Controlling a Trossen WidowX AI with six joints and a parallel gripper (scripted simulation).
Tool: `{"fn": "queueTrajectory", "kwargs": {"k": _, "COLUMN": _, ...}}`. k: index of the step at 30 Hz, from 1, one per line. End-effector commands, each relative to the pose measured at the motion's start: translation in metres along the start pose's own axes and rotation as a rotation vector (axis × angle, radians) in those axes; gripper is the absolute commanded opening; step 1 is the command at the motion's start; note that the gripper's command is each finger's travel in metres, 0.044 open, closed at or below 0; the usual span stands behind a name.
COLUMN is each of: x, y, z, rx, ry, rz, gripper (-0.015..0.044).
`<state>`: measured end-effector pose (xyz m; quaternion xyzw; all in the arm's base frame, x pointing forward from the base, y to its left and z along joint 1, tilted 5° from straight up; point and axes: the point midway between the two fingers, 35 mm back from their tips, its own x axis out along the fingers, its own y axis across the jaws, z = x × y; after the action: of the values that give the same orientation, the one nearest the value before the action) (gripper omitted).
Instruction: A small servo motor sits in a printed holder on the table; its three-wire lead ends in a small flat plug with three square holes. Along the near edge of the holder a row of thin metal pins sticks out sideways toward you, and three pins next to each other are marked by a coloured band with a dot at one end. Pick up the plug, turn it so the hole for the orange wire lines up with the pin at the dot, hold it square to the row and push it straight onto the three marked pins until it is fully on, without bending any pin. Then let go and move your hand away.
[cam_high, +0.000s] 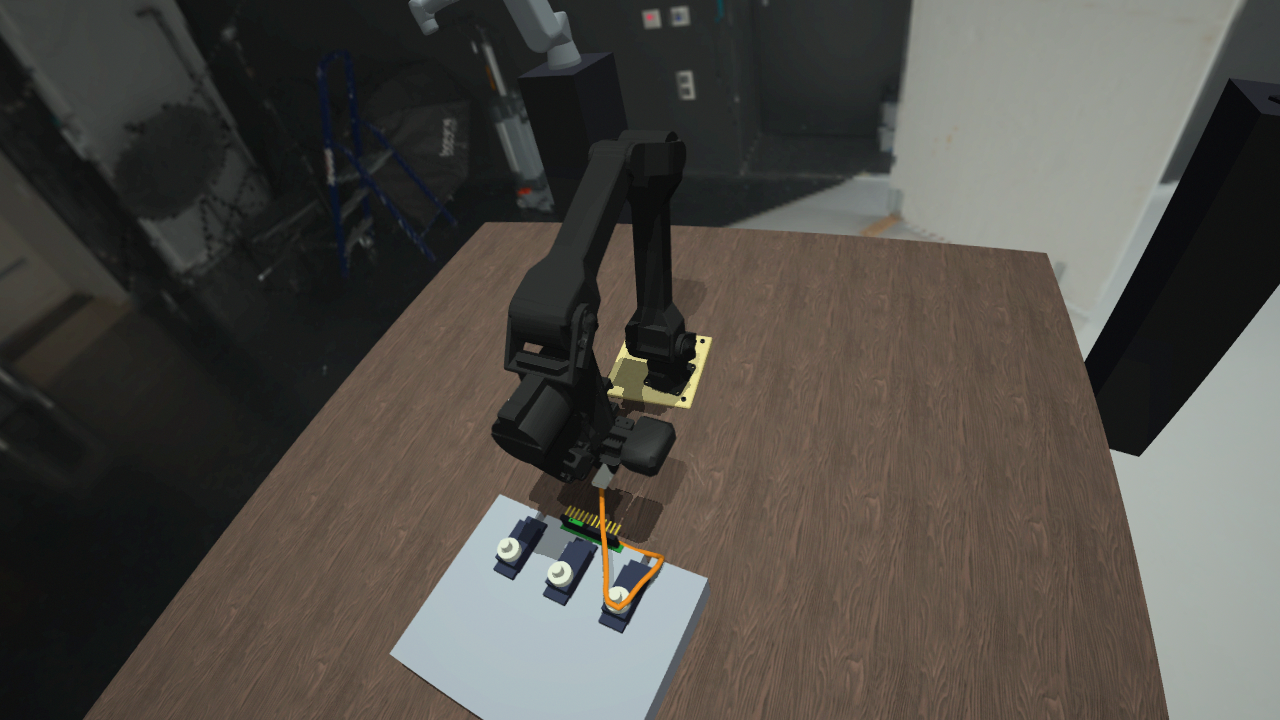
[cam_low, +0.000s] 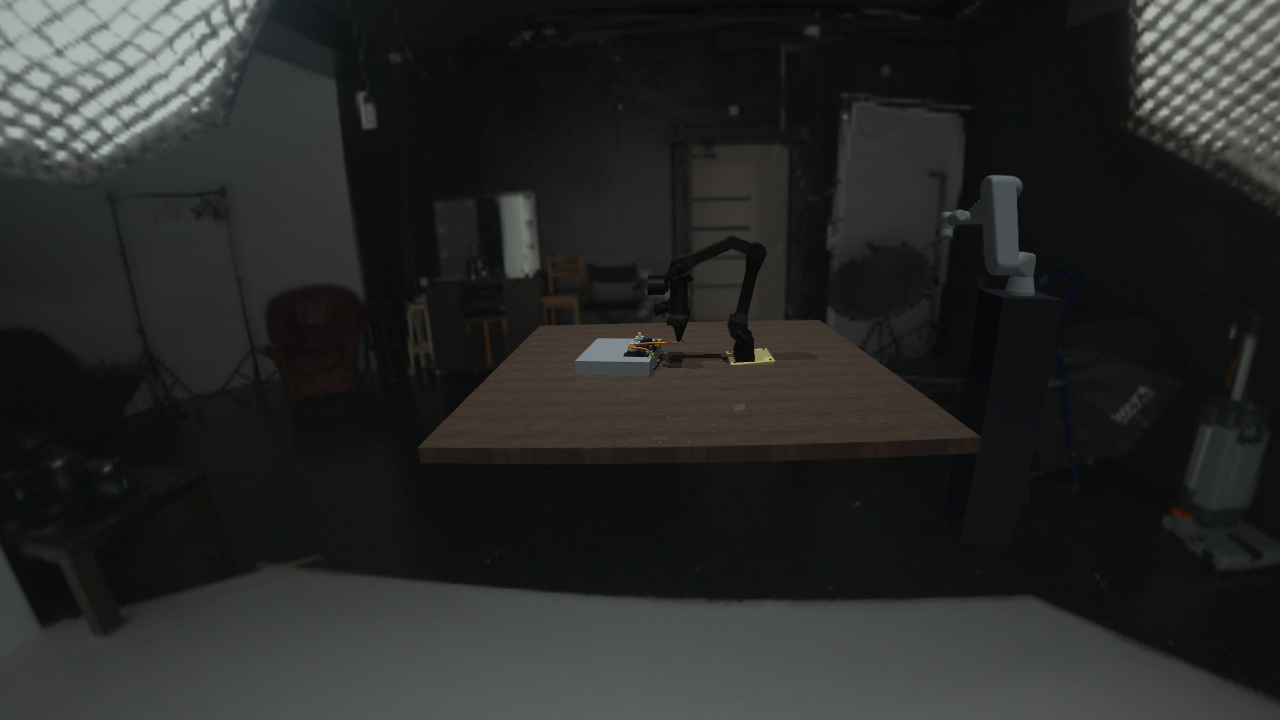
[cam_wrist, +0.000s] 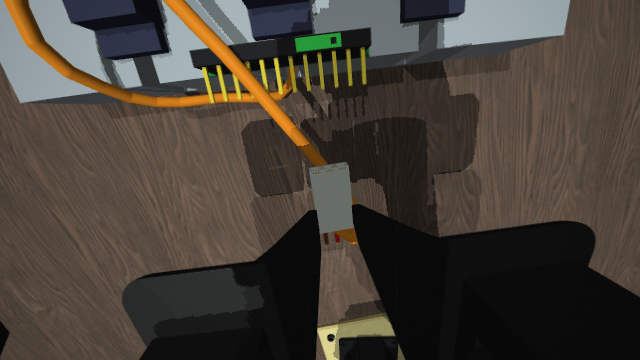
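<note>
While the gripper (cam_high: 601, 467) (cam_low: 679, 339) (cam_wrist: 334, 215) pinches the plug (cam_high: 603, 476) (cam_wrist: 331, 197) by its sides, apart from the pins (cam_high: 592, 519) (cam_wrist: 320, 71), that grip looks right: light, stiff, probably slick. The springy lead (cam_high: 603, 546) (cam_wrist: 270, 107) may tug. Its holes are too small to check; the exterior view hides the plug.

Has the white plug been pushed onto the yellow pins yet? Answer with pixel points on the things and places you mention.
No, the plug (cam_high: 604, 476) (cam_wrist: 332, 198) sits between the fingers, apart from the pin row (cam_high: 591, 519) (cam_wrist: 320, 71).
</note>
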<state>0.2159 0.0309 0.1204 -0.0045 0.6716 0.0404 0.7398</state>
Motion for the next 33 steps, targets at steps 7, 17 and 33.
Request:
{"fn": "queueTrajectory", "kwargs": {"k": 7, "x": 0.006, "y": -0.002, "z": 0.011, "rx": 0.008, "ry": 0.008, "rz": -0.004, "gripper": 0.0}}
{"fn": "queueTrajectory", "kwargs": {"k": 17, "x": 0.003, "y": -0.004, "z": 0.032, "rx": 0.008, "ry": 0.006, "rz": -0.004, "gripper": 0.0}}
{"fn": "queueTrajectory", "kwargs": {"k": 33, "x": 0.0, "y": -0.001, "z": 0.037, "rx": 0.008, "ry": 0.006, "rz": -0.004, "gripper": 0.0}}
